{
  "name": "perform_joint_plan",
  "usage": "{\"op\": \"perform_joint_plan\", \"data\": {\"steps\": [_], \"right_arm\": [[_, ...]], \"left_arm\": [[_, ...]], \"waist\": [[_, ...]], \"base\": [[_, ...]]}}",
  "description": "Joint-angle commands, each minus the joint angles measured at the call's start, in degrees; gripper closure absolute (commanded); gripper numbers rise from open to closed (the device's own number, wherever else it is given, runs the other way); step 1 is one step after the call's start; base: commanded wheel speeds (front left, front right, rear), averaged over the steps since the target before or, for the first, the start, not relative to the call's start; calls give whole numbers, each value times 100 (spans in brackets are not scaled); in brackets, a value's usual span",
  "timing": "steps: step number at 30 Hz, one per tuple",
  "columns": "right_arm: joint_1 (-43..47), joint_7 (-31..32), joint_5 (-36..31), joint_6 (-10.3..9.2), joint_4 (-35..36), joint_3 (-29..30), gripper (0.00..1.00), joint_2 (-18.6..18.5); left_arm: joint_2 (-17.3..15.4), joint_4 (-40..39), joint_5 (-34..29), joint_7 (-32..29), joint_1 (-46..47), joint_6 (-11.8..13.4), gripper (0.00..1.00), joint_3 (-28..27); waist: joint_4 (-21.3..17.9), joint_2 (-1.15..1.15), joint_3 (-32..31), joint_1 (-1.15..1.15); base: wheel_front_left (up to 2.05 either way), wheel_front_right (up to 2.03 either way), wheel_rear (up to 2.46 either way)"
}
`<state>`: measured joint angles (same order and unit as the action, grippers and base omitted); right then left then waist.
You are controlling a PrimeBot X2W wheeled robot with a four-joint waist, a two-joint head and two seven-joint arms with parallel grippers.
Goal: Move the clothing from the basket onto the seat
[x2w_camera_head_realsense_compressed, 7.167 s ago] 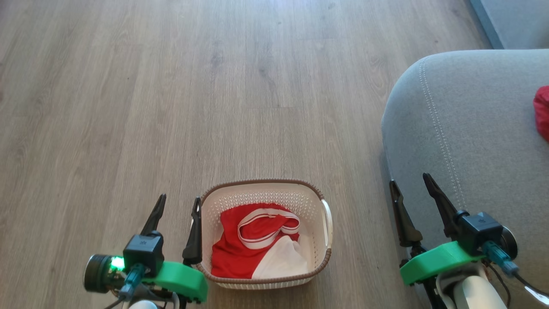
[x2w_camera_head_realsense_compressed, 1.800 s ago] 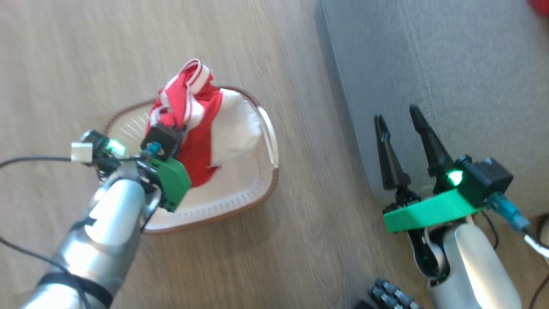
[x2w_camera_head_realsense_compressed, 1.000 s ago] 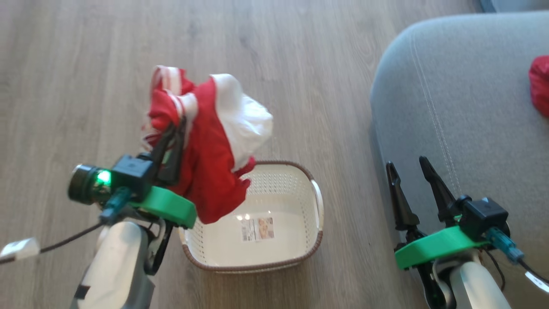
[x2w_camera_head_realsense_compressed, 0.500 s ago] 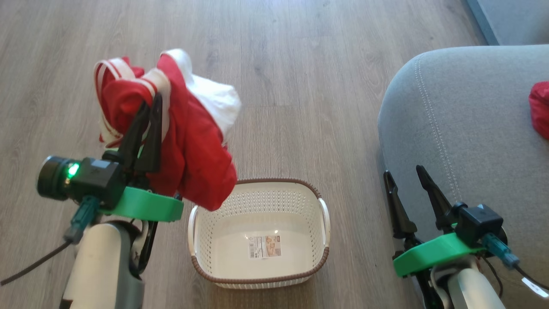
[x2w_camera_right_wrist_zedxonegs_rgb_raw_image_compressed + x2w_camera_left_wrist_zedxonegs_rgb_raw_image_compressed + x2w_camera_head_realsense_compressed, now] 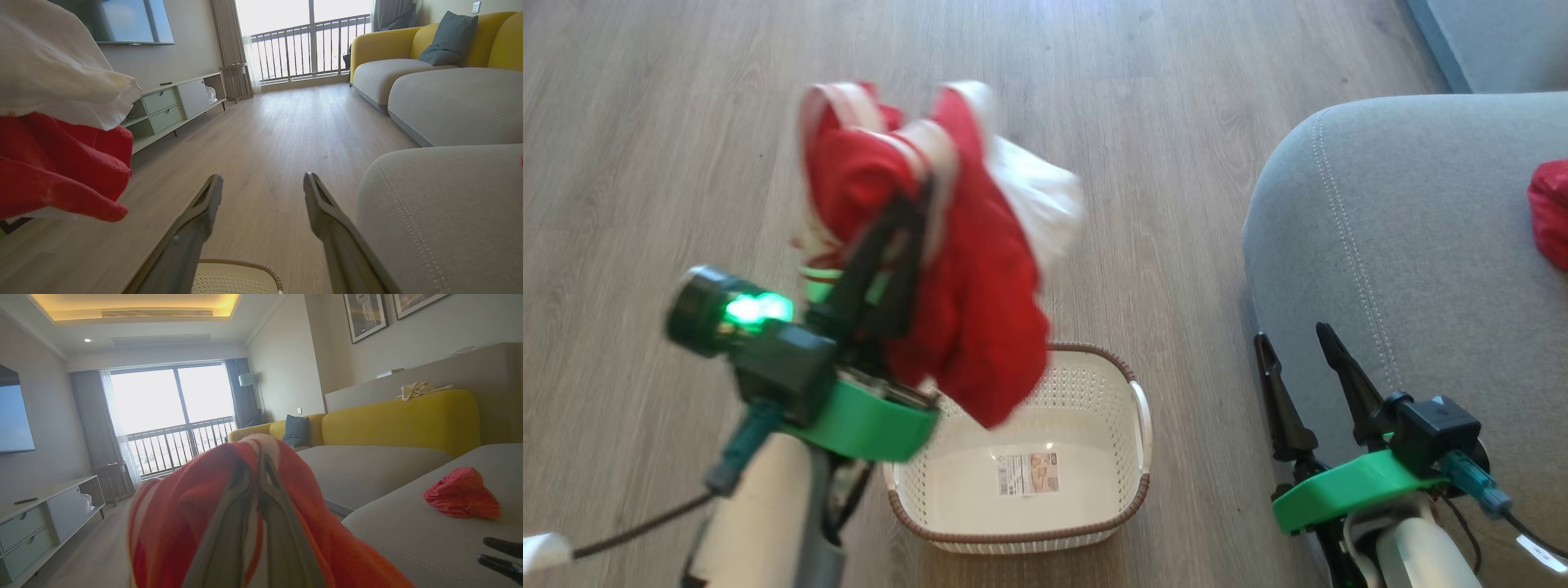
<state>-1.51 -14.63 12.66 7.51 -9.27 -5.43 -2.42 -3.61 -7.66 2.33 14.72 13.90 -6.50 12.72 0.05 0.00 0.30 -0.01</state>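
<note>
My left gripper (image 5: 915,196) is shut on the clothing (image 5: 980,318), a bunched red garment with white striped trim and a white part. It hangs in the air over the left half of the basket (image 5: 1137,482), which is white with a brown rim and holds only a label sticker. In the left wrist view the red fabric (image 5: 192,506) wraps around my shut left gripper (image 5: 256,457). Another red garment (image 5: 1550,214) lies on the grey seat (image 5: 1405,245) at the right. My right gripper (image 5: 1292,335) stands open and empty at the seat's front corner, its fingers (image 5: 204,212) spread over the seat's edge.
Wood floor (image 5: 686,122) stretches to the left and beyond the basket. In the right wrist view a low TV cabinet (image 5: 175,106) stands along the left wall. A second grey cushion with a yellow back (image 5: 400,420) lies beyond the seat.
My left gripper has lifted the clothing out of the basket and now swings it to the right, over the basket. The right gripper has stayed open in place.
</note>
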Motion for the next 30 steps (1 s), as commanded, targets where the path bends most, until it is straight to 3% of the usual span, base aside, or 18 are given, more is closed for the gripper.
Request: {"op": "perform_joint_plan", "data": {"steps": [1,12,30], "right_arm": [[-56,-37,8,-2,208,-99,0,-45],[-42,-37,13,-2,244,-22,0,-45],[-21,-37,-63,-2,240,59,0,-45]], "left_arm": [[-43,-250,-47,28,223,-29,100,-102],[-90,-557,25,28,118,-94,100,909],[-90,-438,128,28,6,-98,100,1034]], "waist": [[-2,0,-7,1],[-6,0,10,1],[-25,0,-10,1]], "base": [[0,0,0],[0,0,0],[0,0,0]]}}
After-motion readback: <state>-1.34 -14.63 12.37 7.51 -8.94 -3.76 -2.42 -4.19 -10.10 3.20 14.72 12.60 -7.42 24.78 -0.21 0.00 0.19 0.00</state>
